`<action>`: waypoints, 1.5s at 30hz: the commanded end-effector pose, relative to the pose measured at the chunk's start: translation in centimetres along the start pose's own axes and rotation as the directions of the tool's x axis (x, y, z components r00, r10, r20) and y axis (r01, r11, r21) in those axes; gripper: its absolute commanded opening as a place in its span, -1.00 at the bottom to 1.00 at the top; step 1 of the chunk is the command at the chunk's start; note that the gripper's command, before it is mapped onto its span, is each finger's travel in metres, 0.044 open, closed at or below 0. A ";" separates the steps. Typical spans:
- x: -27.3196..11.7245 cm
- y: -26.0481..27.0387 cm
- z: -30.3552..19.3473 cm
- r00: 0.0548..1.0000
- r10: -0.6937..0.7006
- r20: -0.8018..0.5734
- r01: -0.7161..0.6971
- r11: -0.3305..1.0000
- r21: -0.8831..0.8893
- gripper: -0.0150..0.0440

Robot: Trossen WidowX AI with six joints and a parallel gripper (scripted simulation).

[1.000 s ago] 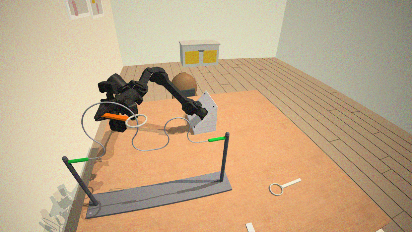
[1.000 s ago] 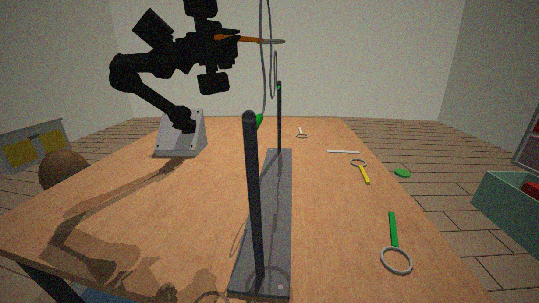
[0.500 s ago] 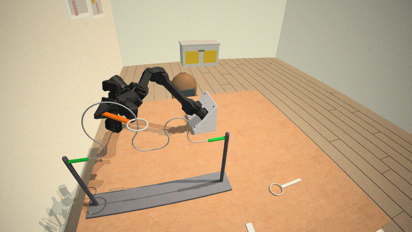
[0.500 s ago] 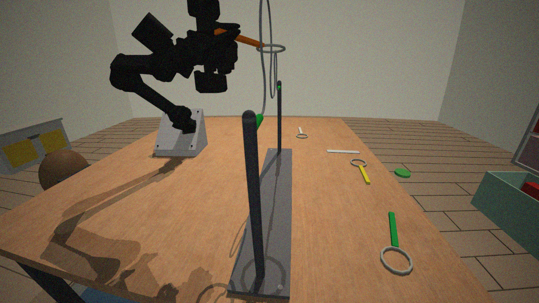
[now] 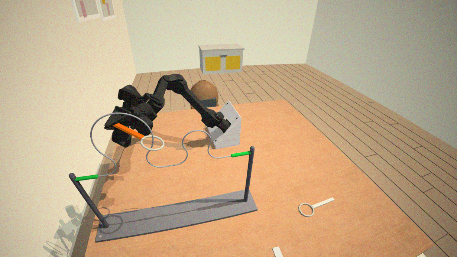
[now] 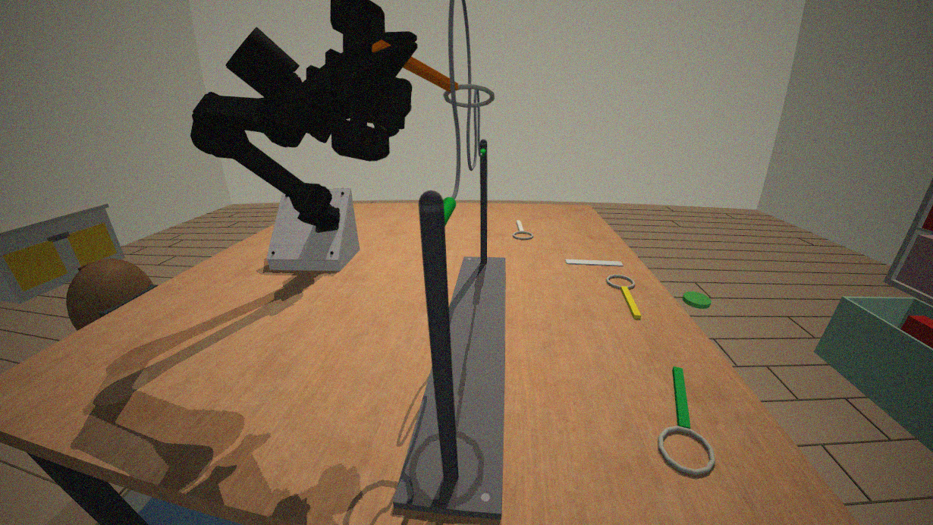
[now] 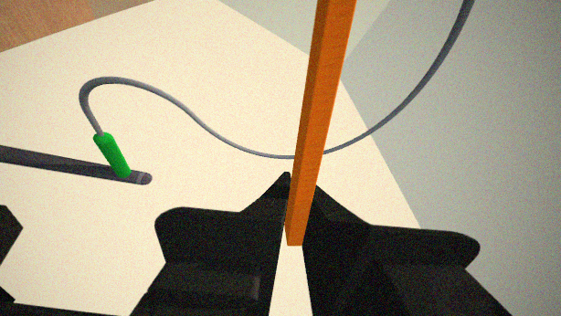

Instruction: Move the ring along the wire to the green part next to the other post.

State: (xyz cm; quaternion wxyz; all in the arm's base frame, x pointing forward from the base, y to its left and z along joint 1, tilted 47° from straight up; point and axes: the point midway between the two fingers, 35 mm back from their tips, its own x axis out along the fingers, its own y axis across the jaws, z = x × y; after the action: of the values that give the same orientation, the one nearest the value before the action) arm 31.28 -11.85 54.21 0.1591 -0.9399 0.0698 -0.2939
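Jaws clenched on the orange handle (image 5: 129, 130) (image 6: 427, 71) (image 7: 320, 114), at its far end, likely for arm clearance; ring (image 5: 163, 142) (image 6: 492, 96) around the tall loop's steep inner side, nearly flat, presumably to centre the grey wire (image 5: 91, 134) (image 6: 457, 149) (image 7: 183, 106); can't confirm the gap.

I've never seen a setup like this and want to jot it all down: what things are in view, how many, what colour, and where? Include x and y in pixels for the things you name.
Held ring (image 5: 141, 140) (image 6: 446, 98): one, pale, around the wire
Handle (image 5: 129, 130) (image 6: 427, 71) (image 7: 315, 123): one, orange, between the fingers
Wire (image 5: 167, 166) (image 6: 457, 149) (image 7: 196, 120): one, grey with green ends, between the posts
Posts: two, dark, on the base plate
Base plate (image 5: 178, 211) (image 6: 479, 365): one, grey, on the table
Loose rings with handles: three, white, yellow and green handles, on the table
Cabinet (image 5: 222, 67) (image 6: 32, 261): one, grey and yellow, on the floor
Arm: one, black, on a pale wedge
Fingers: two, black, at its end
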 end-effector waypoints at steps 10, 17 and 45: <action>0.0 -0.4 0.1 0.997 -0.079 0.020 0.081 0.987 -0.138 -1.00; 0.0 -0.5 0.1 0.994 -0.101 0.027 0.105 0.979 -0.176 -1.00; 0.0 4.1 -0.9 0.999 -0.038 -0.002 0.038 0.998 -0.042 -1.00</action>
State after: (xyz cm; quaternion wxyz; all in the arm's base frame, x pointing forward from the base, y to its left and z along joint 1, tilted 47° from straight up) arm 30.66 -14.98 54.00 0.1074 -0.9479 0.0516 -0.2953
